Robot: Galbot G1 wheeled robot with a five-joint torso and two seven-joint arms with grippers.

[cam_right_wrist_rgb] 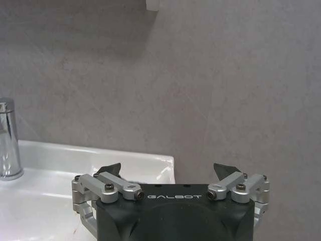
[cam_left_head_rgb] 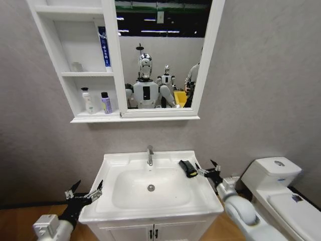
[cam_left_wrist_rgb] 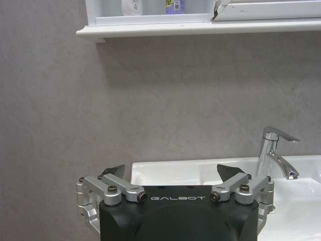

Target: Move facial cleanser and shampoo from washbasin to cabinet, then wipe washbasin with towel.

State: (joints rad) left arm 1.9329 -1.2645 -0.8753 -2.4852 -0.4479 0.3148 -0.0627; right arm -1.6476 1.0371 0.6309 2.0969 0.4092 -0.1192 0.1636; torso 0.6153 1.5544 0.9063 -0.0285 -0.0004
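Washbasin: I see the white washbasin (cam_left_head_rgb: 150, 188) straight ahead of me, oval bowl with the round drain (cam_left_head_rgb: 151, 188) at its middle and the chrome tap (cam_left_head_rgb: 150, 155) at the back rim; it sits on a low vanity with two doors (cam_left_head_rgb: 150, 232)

Towel: the black towel (cam_left_head_rgb: 188, 168) with its yellow-green edge lies on the basin's right rear surface, just right of the tap; nothing is holding it

Cabinet: the white cabinet (cam_left_head_rgb: 75, 60) hangs on the wall above the basin, shelf niches on the left, mirror panel (cam_left_head_rgb: 158, 55) on the right

Bottles: a white bottle (cam_left_head_rgb: 88, 101) and a purple bottle (cam_left_head_rgb: 106, 103) stand side by side in the lowest niche (I cannot read their labels from here); a tall blue pack (cam_left_head_rgb: 104, 47) stands in the niche above, against the mirror side

Left gripper: my left gripper (cam_left_head_rgb: 84, 191) hangs just off the basin's front left corner; fingers spread wide, holding nothing; in its wrist view the basin's corner and the tap lie beyond it

Right gripper: my right gripper (cam_left_head_rgb: 206, 168) hovers at the basin's right edge, just beside the towel; fingers spread apart and empty

Toilet: a white toilet (cam_left_head_rgb: 281, 196) stands to the right of the basin
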